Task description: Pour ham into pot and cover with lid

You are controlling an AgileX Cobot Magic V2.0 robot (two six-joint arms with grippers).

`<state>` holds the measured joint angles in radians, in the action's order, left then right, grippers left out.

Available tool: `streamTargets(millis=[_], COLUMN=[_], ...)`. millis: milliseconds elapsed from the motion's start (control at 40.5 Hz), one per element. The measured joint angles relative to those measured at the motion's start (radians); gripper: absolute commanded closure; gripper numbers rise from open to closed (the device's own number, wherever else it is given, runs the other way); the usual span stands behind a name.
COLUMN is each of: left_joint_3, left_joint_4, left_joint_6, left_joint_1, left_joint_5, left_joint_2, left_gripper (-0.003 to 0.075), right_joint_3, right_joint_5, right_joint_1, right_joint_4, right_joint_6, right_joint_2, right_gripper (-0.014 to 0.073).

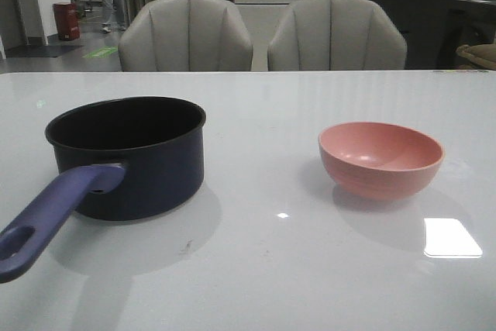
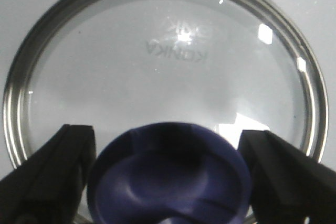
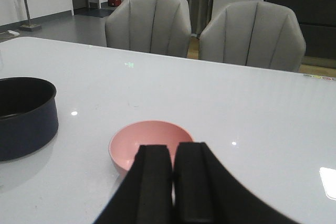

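Left gripper (image 2: 168, 182) jaws spread around the glass lid's (image 2: 157, 77) knob, contact unclear; right gripper (image 3: 173, 182) jaws closed, empty, near the pink bowl (image 3: 149, 142).

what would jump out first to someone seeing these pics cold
The dark navy pot sits on the left of the white table, its purplish-blue handle pointing toward the camera, with the empty-looking pink bowl on the right. In the left wrist view, the glass lid fills the frame, the open left gripper flanking its dark blue knob.

1. The dark navy metal saucepan (image 1: 139, 162) is showing a black inside and a purplish-blue handle.
2. The round pink bowl (image 1: 380, 158) is sitting plain.
3. The clear glass lid (image 2: 157, 77) is wearing a silver rim and a dark blue knob.
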<state>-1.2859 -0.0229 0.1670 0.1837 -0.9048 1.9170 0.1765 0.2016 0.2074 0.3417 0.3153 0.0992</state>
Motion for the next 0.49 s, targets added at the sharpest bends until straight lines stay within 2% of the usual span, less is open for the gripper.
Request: streamTargets(millis=[148, 494], left_joint_3=[-0.011, -0.061], left_joint_4=[-0.002, -0.002], left_joint_6=[0.000, -0.013], left_joint_1=[0.000, 0.000], left_joint_5=[0.000, -0.033], left_joint_2=[0.002, 0.012], left_gripper=[0.0442, 0.0461], right_joint_3=[0.000, 0.000], right_joint_5=[0.000, 0.000], right_joint_1=[0.000, 0.000], right_joint_4=[0.000, 0.000], right_joint_6=[0.000, 0.000], right_joint_2=[0.000, 0.000], right_gripper=[0.0412, 0.0412])
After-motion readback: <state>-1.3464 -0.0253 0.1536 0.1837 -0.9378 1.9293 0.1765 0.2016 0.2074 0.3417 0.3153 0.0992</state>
